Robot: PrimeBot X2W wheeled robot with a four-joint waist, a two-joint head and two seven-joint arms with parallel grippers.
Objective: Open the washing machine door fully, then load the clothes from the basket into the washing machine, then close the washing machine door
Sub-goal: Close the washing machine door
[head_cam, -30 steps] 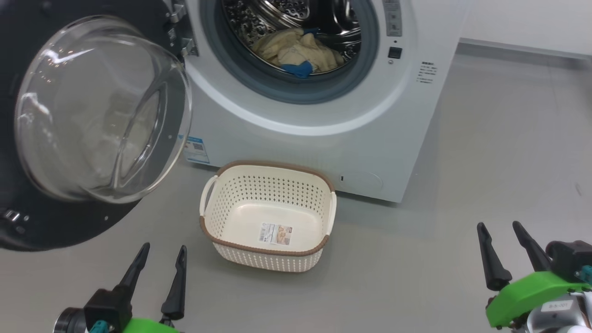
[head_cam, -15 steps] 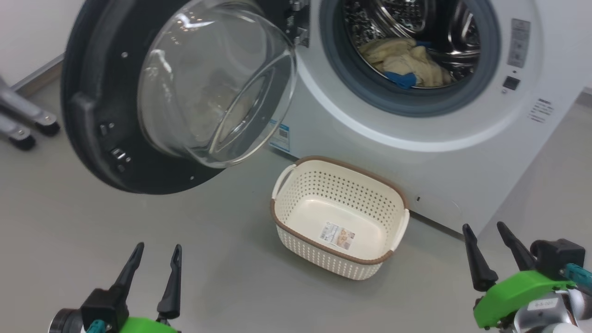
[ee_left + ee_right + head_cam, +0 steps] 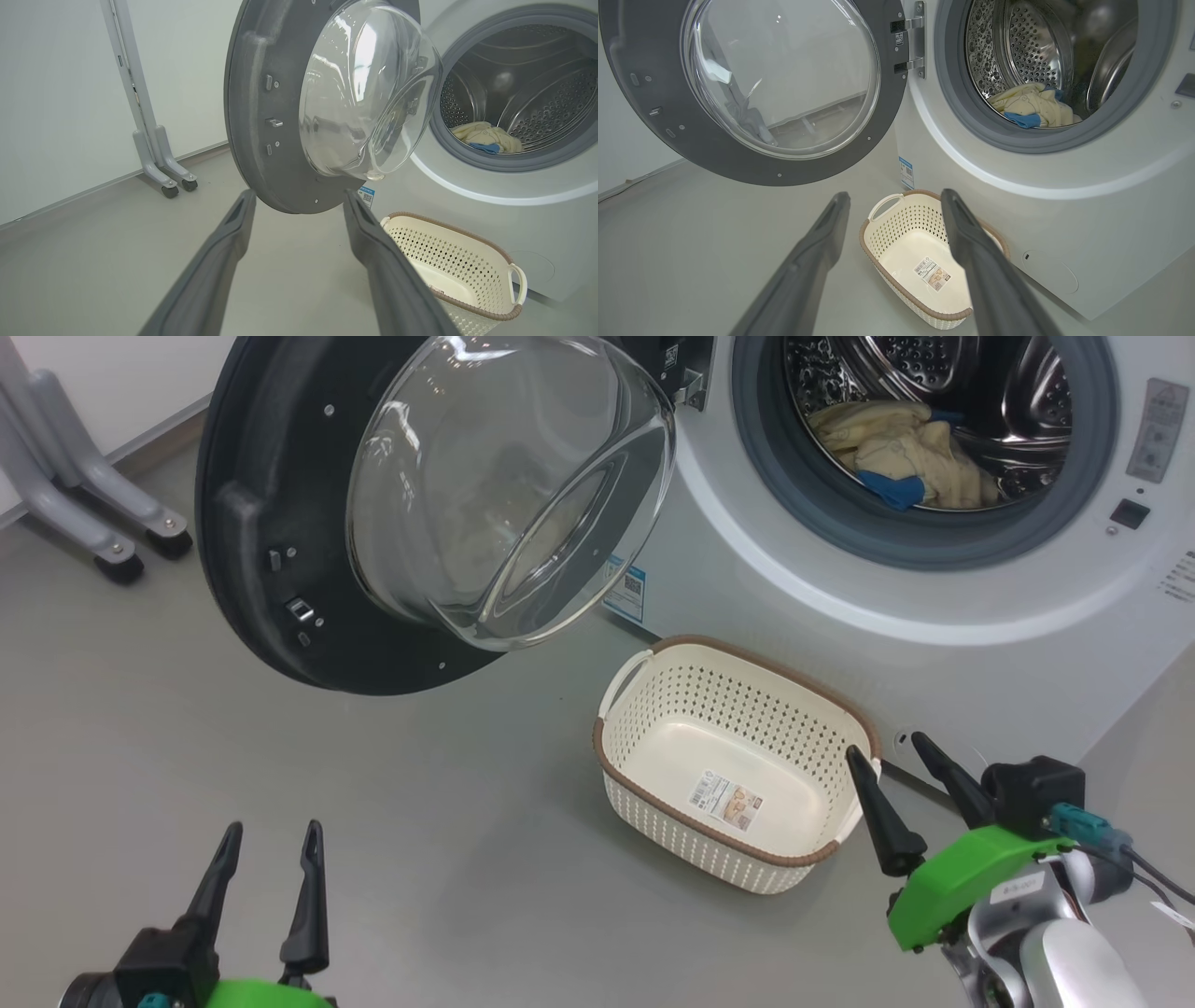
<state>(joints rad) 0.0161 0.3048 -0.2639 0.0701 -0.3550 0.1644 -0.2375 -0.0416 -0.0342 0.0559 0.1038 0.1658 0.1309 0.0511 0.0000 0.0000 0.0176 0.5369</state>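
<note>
The washing machine [image 3: 794, 644] is a white, box-shaped body at the upper right of the head view. Its door [image 3: 271, 504] stands swung open at the upper left. It is a wide round black rim around a bulging glass bowl [image 3: 504, 476], clear and full of reflections. The round opening is ringed by a grey rubber gasket [image 3: 803, 495], and behind it the steel drum [image 3: 934, 364] shows a shiny perforated wall. The clothes [image 3: 896, 448] lie at the bottom of the drum, a soft crumpled heap of pale yellow cloth with a bright blue patch.

The basket [image 3: 728, 709] stands on the smooth grey floor [image 3: 420, 803] just in front of the machine, near the centre of the frame. It is a rounded rectangle of cream plastic with perforated walls, a brown rim and white side handles. Its bottom is bare apart from a paper label [image 3: 725, 800].

The left end effector [image 3: 273, 826] is at the lower left over the floor, its two long dark tapered fingers apart and gripping nothing. The right end effector [image 3: 884, 744], at the lower right, is spread and empty too, and its tips appear beside the basket's right end.
</note>
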